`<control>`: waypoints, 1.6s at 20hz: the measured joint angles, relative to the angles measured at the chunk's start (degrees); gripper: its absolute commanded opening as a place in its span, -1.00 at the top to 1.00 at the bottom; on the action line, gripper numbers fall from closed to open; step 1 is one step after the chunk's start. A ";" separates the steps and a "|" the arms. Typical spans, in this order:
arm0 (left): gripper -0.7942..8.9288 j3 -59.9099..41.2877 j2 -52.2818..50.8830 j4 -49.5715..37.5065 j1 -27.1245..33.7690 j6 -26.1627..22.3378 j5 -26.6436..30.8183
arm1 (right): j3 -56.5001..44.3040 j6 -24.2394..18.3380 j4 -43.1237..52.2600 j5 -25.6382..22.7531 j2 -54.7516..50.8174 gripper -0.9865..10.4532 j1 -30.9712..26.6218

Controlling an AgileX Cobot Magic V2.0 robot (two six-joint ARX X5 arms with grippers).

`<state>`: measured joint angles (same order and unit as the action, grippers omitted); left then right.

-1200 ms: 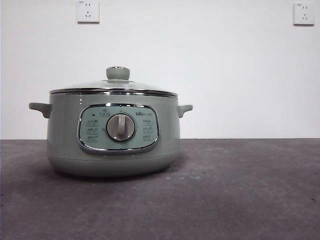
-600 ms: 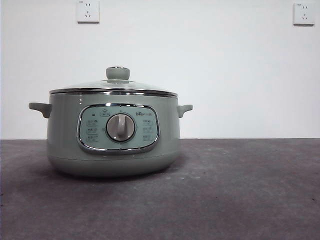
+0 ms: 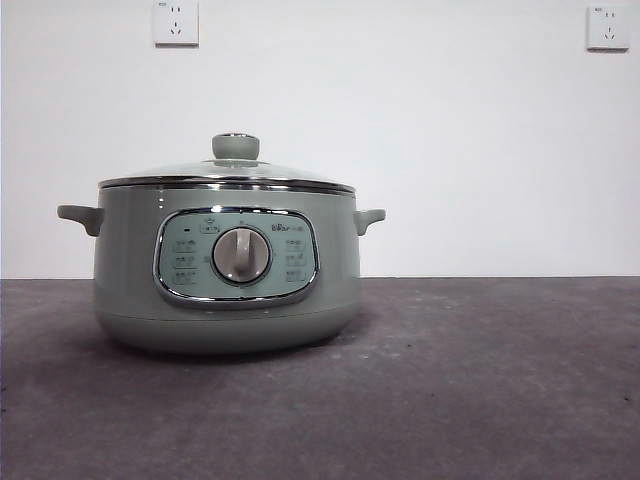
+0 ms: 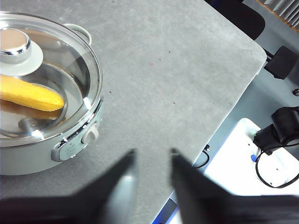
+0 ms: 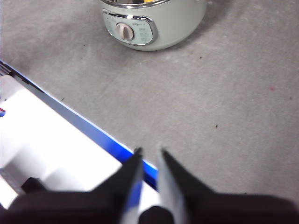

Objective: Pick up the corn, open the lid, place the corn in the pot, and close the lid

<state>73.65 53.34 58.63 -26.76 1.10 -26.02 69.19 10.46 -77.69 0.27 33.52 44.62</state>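
On the grey desk [image 3: 480,380] the sage-green pot [image 3: 226,300] stands upright with its control panel and silver dial [image 3: 241,255] facing the front camera. Its glass lid [image 3: 226,175] sits closed on the rim, knob [image 3: 236,146] on top. Through the glass, my left wrist camera shows the corn [image 4: 30,94] lying inside the pot, partly under the knob. My left fingers [image 4: 150,163] hang above bare desk, well apart from the pot, parted by a moderate gap with nothing between them. My right fingers [image 5: 148,156] are also off to one side, over the desk's edge near a blue strip [image 5: 93,128] and a white surface [image 5: 42,140]; only a narrow slit separates them and they hold nothing. Two wall sockets [image 3: 176,22] sit on the white wall behind.
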 measured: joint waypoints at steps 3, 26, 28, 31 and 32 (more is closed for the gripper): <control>0.85 0.00 0.00 -0.72 0.00 0.04 0.07 | 0.00 0.02 0.00 -1.75 0.00 0.83 0.00; 0.84 -0.11 -2.36 -12.26 2.78 -5.33 16.52 | 0.00 0.02 0.00 -9.20 0.00 0.83 0.00; 0.84 -2.58 -6.67 -20.46 7.72 -8.90 15.96 | 0.00 0.02 0.00 -9.25 0.00 0.83 0.00; 0.84 -13.97 -16.35 -34.73 15.50 -11.08 14.40 | 0.00 0.02 0.00 -9.49 0.00 0.83 0.00; 0.84 -19.19 -20.20 -39.54 18.25 -11.39 15.96 | 0.00 0.02 0.00 -9.49 0.00 0.83 0.00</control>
<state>54.46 33.15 19.09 -8.51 -10.28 -10.07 69.19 10.48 -77.69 -9.21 33.52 44.62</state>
